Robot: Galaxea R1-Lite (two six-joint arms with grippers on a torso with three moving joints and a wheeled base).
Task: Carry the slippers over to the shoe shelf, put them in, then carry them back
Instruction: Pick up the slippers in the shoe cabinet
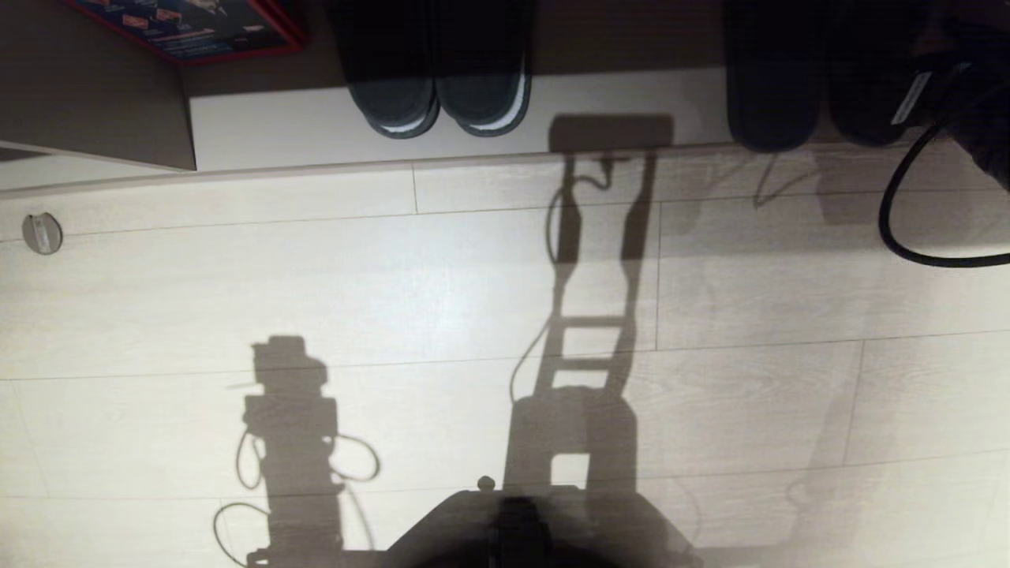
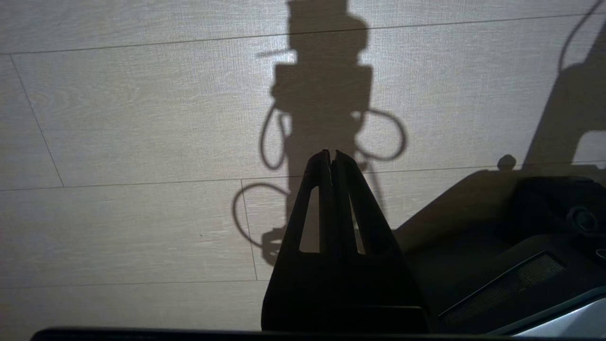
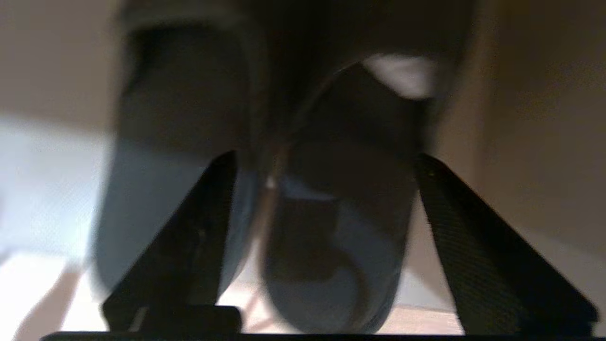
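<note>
Looking down the right wrist camera, I see the right gripper (image 3: 322, 166) with its fingers spread wide on either side of one of the slippers (image 3: 331, 246), not clamping it. The pair sits side by side at the shoe shelf (image 1: 300, 126), heels at its front lip. My left gripper (image 2: 332, 154) hangs over the floor (image 2: 142, 142), fingers pressed together, holding nothing.
</note>
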